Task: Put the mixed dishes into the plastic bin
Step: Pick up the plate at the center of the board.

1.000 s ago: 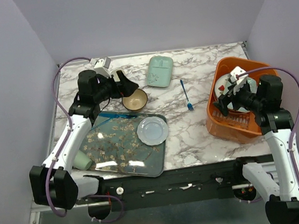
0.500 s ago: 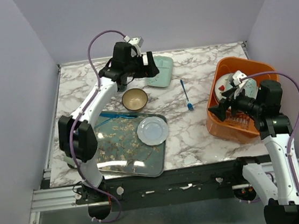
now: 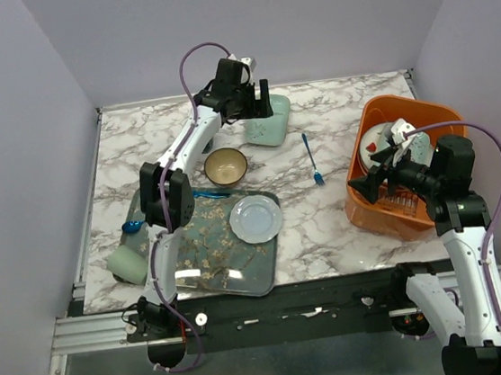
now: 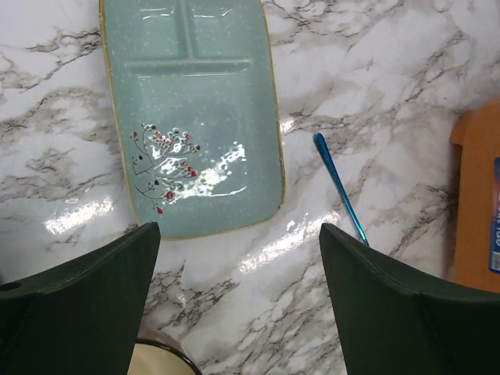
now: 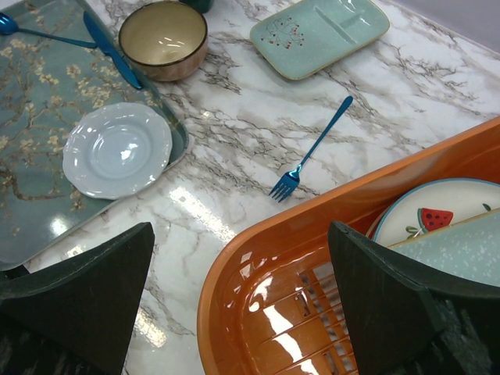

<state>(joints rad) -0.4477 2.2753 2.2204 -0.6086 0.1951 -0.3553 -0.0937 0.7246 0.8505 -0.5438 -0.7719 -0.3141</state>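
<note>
Over a glossy white marble table (image 3: 333, 115) veined in grey, poising the left claw (image 4: 238, 234) spread wide and empty above the mint dish (image 4: 191, 117), lying flat at the far middle, well left of the orange bin (image 3: 365, 201). Judging that dish as stiff glazed ceramic: rectangular, divided, shallow-rimmed, slick, chippable, probably weighty; favouring a pinch across one raised long edge. Hanging the right claw (image 5: 241, 234) gaping and empty over the bin's left rim.

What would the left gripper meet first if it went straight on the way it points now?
Probably the mint rectangular dish: its near end lies between the open jaws of the left gripper. Depth is unclear, so it might instead touch the marble table beside it.
</note>
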